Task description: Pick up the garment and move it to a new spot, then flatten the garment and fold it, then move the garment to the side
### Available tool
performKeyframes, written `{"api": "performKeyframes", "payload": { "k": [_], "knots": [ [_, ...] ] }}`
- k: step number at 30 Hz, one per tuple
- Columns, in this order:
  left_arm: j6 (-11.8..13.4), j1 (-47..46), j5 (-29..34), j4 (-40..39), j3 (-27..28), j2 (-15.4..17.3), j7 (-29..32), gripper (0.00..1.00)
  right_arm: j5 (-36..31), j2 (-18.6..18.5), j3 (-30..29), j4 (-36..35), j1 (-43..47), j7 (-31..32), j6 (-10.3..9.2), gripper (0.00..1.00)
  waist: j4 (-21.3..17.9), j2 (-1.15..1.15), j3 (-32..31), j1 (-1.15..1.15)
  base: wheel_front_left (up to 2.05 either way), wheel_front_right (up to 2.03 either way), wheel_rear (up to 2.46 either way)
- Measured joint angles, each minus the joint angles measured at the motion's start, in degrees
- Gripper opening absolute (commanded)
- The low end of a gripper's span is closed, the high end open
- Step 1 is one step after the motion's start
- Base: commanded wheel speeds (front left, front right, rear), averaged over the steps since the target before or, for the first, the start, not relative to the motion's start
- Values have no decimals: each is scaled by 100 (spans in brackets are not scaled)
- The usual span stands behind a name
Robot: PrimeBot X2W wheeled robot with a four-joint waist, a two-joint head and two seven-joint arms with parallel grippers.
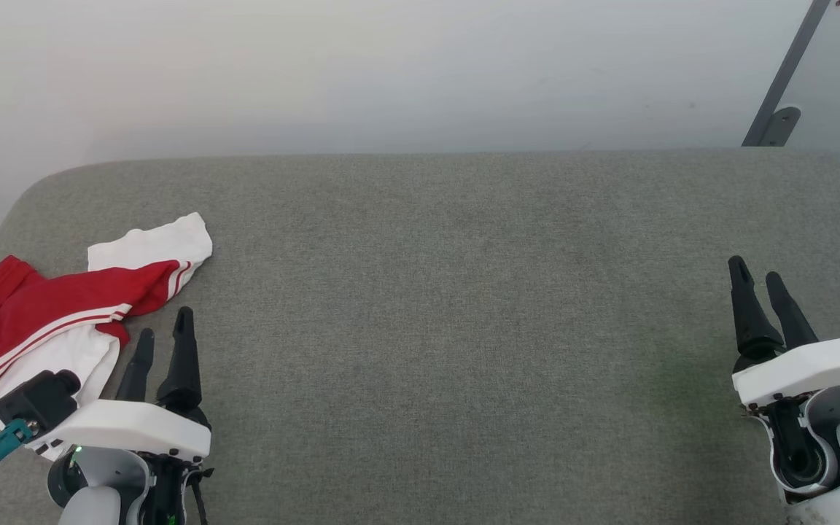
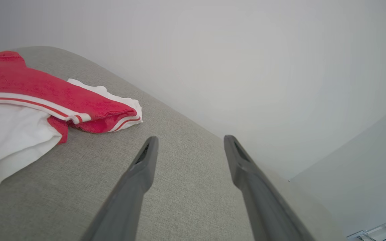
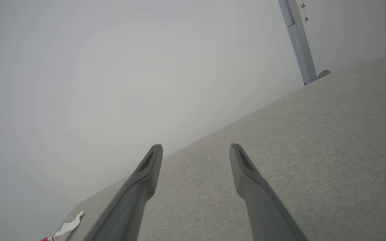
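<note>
Starting the pick-up step: the garment (image 1: 48, 313) lies crumpled at the left end of the grey table (image 1: 464, 292), not yet lifted. The left gripper (image 1: 165, 326) sits just beside it, fingers parted and empty; the right gripper (image 1: 755, 270), well apart at the right end, is likewise parted and empty. The next move probably calls for turning the left fingers onto a raised fold and closing

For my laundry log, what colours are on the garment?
The garment is red and white with thin stripe bands; clearest in the left wrist view.
</note>
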Motion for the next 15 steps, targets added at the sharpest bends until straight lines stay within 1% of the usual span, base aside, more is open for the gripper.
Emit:
{"api": "performKeyframes", "payload": {
  "k": [1,5,9,15],
  "knots": [
    [0,0,0,0,0,0,0,100,0,0,0,0,0,0,0,100,0,0,0,0,0,0,0],
    [9,-2,355,2,-30,59,-88,100,-477,22,-80,-14,-8,-78,0,100,3,0,-18,0,0,0,0],
    [9,-2,595,4,-36,102,-156,100,-797,21,-79,-15,-21,-156,0,100,-3,0,-29,0,0,0,0],
    [18,-2,981,44,-59,123,-245,100,-1238,-64,63,107,-26,-240,0,100,-7,0,-43,0,0,0,0]
  ]
}}
